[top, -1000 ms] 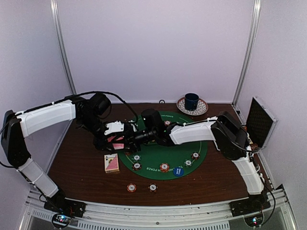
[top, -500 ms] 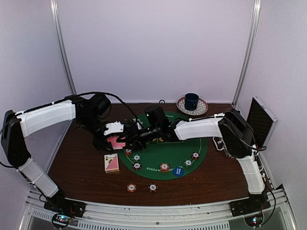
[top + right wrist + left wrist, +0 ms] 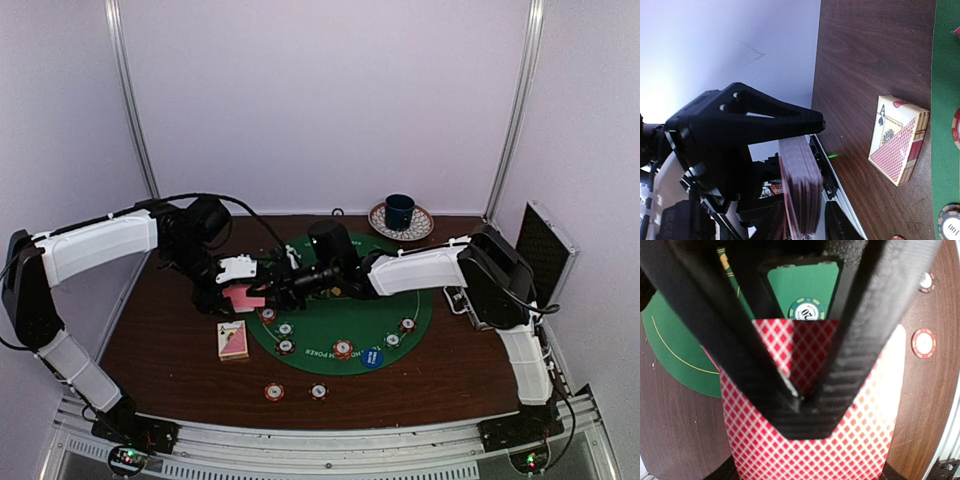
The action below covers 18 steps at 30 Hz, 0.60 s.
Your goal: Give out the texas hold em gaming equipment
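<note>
Left claw (image 3: 799, 399): clamped on the deck (image 3: 860, 420), held above the left edge of the mat (image 3: 330, 325).

Right claw (image 3: 283, 284): at the deck's right side. Its jaws are slightly apart and closing; whether it touches a card cannot be told.

Chips (image 3: 343, 349): spread along the mat's near arc, the blue button (image 3: 372, 357) among them. Two more chips (image 3: 274, 392) lie off the mat, nearer the bases.

Card box (image 3: 233, 340): on the wood, just left of the mat.

No loose card is visible on the table.

Assessment: chips look largely laid out. Dealing is not begun, and all cards remain to be handed out.
</note>
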Tool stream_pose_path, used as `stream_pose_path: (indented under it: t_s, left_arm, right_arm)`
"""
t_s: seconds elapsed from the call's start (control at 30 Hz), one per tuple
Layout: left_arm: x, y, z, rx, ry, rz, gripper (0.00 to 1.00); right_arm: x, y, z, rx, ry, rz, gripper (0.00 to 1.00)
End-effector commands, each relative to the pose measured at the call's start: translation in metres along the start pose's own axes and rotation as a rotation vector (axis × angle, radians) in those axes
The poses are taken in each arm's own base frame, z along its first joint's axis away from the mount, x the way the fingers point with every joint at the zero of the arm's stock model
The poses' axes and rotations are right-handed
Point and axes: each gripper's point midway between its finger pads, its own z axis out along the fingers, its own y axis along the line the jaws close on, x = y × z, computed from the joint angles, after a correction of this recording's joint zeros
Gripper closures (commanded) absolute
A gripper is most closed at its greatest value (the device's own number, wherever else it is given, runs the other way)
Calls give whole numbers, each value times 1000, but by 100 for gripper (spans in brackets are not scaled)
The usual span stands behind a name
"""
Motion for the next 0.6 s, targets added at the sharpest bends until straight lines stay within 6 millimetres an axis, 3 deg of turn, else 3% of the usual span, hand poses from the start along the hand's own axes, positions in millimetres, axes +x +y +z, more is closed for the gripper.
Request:
stream_pose_path:
  t_s: [0.0, 0.17, 0.57]
  left_arm:
    - [-4, 7, -7, -59, -28, 11, 91]
    - [0, 8, -5, -70, -8, 11, 100]
    - [8, 7, -5, -83, 21, 7, 100]
  right_arm:
    - [-4, 47, -14, -119, -27, -28, 73]
    - [-1, 37, -19, -87, -24, -22, 80]
    - [-3, 30, -34, -50, -29, -27, 96]
